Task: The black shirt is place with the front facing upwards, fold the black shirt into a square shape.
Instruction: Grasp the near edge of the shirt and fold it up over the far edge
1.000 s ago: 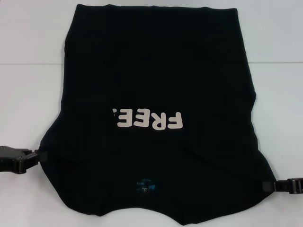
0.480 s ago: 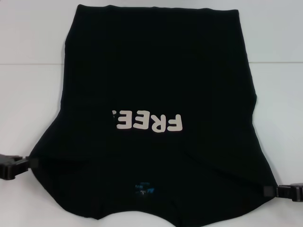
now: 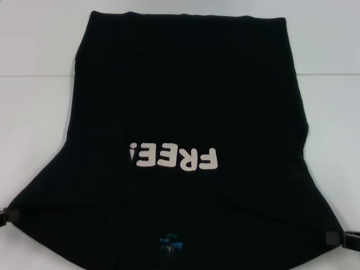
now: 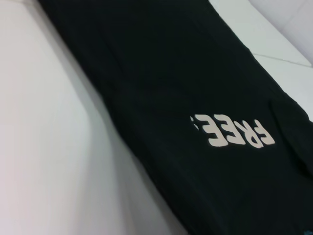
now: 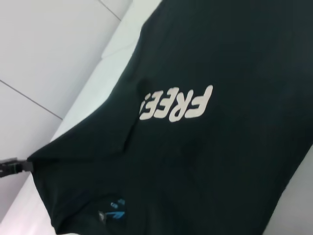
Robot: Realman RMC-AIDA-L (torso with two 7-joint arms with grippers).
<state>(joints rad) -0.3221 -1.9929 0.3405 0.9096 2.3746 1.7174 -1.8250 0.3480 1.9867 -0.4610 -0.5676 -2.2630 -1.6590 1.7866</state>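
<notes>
- Shirt: the black shirt [image 3: 180, 112] lies front up on the white table [image 3: 34, 112], its off-white "FREE!" lettering [image 3: 174, 158] readable upside down from the head view and a small blue neck label [image 3: 170, 243] at the near edge, so the collar end points towards the robot and the hem lies at the far side.
- Shape: the near end fans out wide to both sides and looks pulled taut between two points, while the far end is narrower with a straight hem.
- Handling, as a judgement: treat the cloth as light, limp and thin. It will sag between your grips, drag on the table and crease easily, yet it cannot break.
- Where to hold: take it at corners or edges, pinching both layers together. The two near outer corners suit a fold of the collar end over towards the hem.
- Left gripper [image 3: 4, 215]: only a sliver shows at the view's edge, right at the near left corner of the shirt. You cannot tell from these views how its jaws stand.
- Right gripper [image 3: 344, 239]: it sits at the near right corner, with a dark tip against the cloth. It appears to pinch that corner, with its jaws nearly shut.
- Risk: uneven pulls will skew the lettering.
</notes>
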